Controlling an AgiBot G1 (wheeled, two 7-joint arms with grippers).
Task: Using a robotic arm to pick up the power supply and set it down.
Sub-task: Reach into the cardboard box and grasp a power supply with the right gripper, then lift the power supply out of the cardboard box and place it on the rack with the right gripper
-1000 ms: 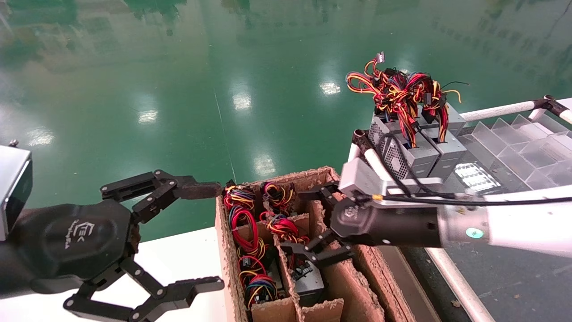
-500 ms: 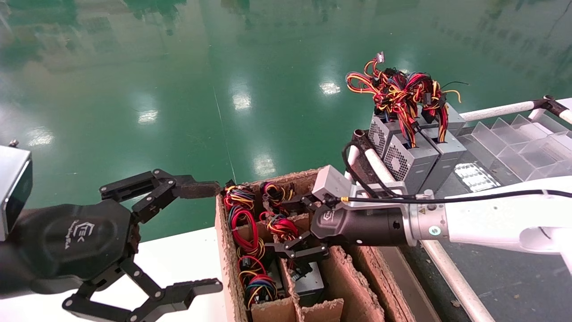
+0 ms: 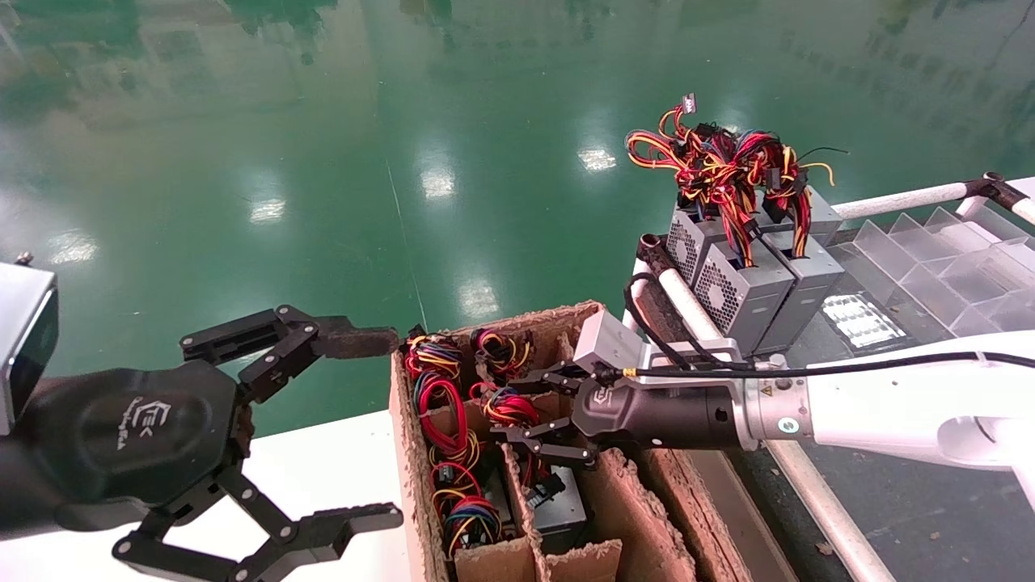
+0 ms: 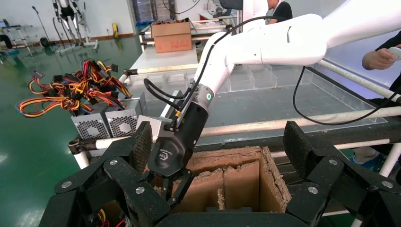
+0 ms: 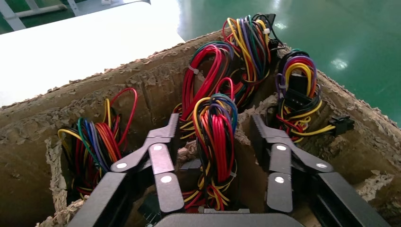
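My right gripper point(image 3: 511, 406) reaches into the brown carton point(image 3: 412, 461) with its jaws open. In the right wrist view the right gripper point(image 5: 215, 125) straddles an upright bundle of red, yellow, black and blue wires point(image 5: 218, 142); the fingers point(image 5: 163, 142) are not touching it. That bundle belongs to a power supply whose grey body is mostly hidden down in its compartment. Part of its grey box point(image 3: 562, 508) shows on the side nearer me. My left gripper point(image 3: 376, 424) is parked open over the white table point(image 3: 340, 461), left of the carton.
Four more grey power supplies point(image 3: 744, 287) with tangled wires point(image 3: 728, 166) stand on the rack at the right, beside clear plastic dividers point(image 3: 938, 259). White rack tubes point(image 3: 817, 501) run alongside the carton. Other wire bundles point(image 5: 94, 142) fill nearby compartments. Green floor lies beyond.
My right gripper has moved left across the carton and settled around the wire bundle, its fingers closer together than a second ago. The left arm has not moved.
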